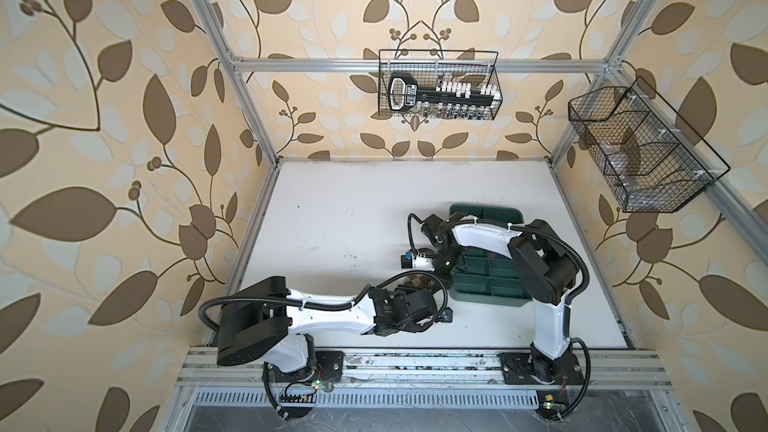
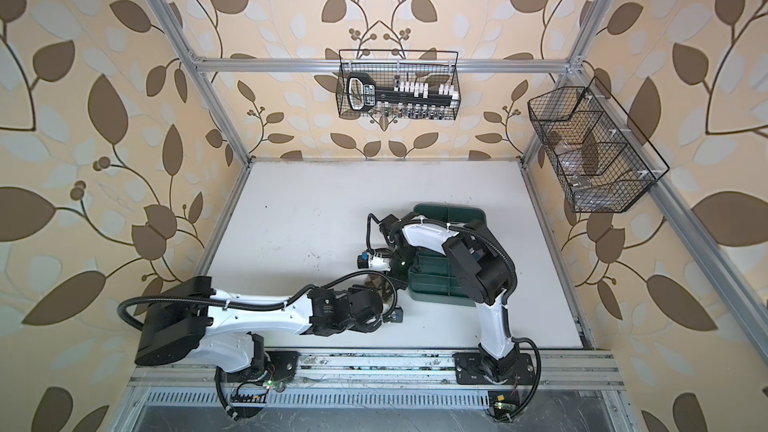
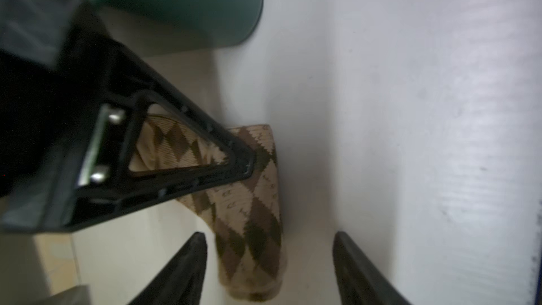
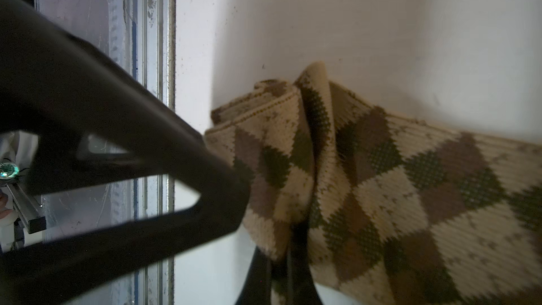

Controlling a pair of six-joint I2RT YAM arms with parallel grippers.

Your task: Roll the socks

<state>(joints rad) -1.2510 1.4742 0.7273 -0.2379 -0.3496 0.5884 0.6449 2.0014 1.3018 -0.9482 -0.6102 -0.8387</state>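
On the left, the left gripper (image 3: 269, 234) reaches in low over the table. Its jaws stand apart on either side of one end of the tan argyle sock (image 3: 258, 230), and we cannot tell whether a pad touches the fabric. The sock sits on the white table (image 1: 332, 222) between the two grippers, just beside the near corner of the green tray (image 1: 511, 218). In both top views the arms hide nearly all of it. To the right, the right gripper (image 4: 291, 239) is clamped on a fold of the sock, and the knit bunches into pleats around the pinch. No second sock shows in any view.

We judge the sock to be light, soft and limp. It will sag and crease wherever it is unsupported, but its ribbed knit should give the pads good purchase, and nothing about it is fragile. The best hold looks to be the free end, taken across both layers, so a roll starts straight against the pinch.

The table is smooth and white with small dark scuffs, so pushed fabric may slide. Leaf-patterned wallpaper (image 1: 104, 201) fills the walls behind an aluminium frame (image 1: 249, 118). A wire basket (image 1: 438, 51) hangs at the back with what looks like a socket set in it. The tray has compartments, and a second wire basket (image 1: 602, 118) hangs on the right.
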